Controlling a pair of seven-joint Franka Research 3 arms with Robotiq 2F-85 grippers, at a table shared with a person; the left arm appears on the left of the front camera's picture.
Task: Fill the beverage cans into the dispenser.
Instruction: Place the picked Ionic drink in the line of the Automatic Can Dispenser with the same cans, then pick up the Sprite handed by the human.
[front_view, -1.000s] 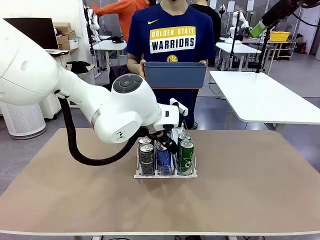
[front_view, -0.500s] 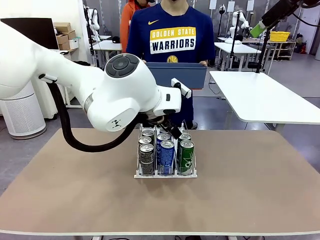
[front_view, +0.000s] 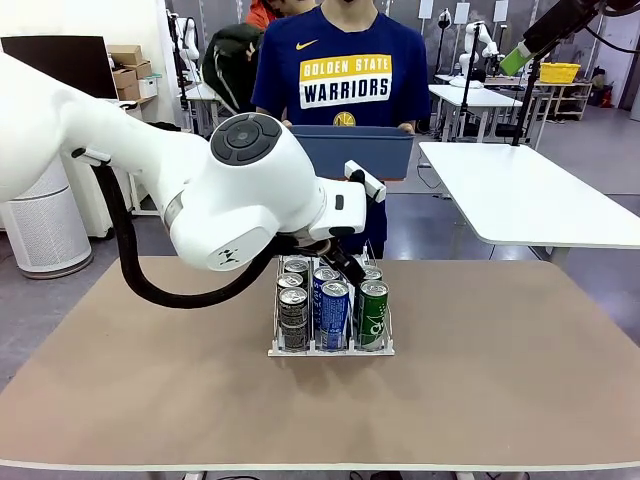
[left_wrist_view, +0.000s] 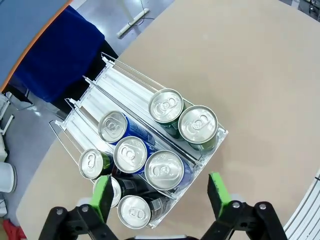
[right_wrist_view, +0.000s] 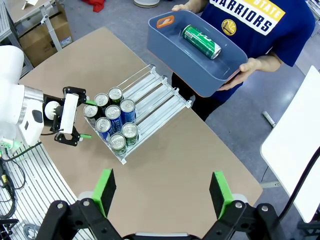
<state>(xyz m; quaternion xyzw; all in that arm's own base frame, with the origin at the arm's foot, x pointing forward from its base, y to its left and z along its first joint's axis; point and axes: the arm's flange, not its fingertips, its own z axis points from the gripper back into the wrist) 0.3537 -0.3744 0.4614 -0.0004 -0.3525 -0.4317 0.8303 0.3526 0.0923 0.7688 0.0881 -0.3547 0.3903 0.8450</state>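
Looking straight down from the left wrist: left gripper (left_wrist_view: 160, 196) spread wide, green pads (left_wrist_view: 102, 197) empty, hanging just above the front end of the small clear three-lane dispenser (left_wrist_view: 125, 85) with its white base. Eight slim upright metal cans (left_wrist_view: 164, 170), counted by their tops and packed at that front end: three dark grey-black in one outer lane, three blue in the middle, two green in the other outer lane. Rear stretches of all three lanes bare.

From the front, much of that blocked by the white left arm, but the front row of three, one of each colour, in plain sight. Beyond, a blue-grey rectangular plastic tub (front_view: 350, 150) held by a person at the far side, contents hidden behind its wall.

From the right wrist, high above: right gripper (right_wrist_view: 162, 192) also spread wide, gripping nothing, well apart from everything. Inside the tub, one green can (right_wrist_view: 201, 41) lying on its side. Dispenser's rear end close to the far edge of the brown table (right_wrist_view: 165, 165), near the tub. Broad bare tabletop to either side and toward the robot.
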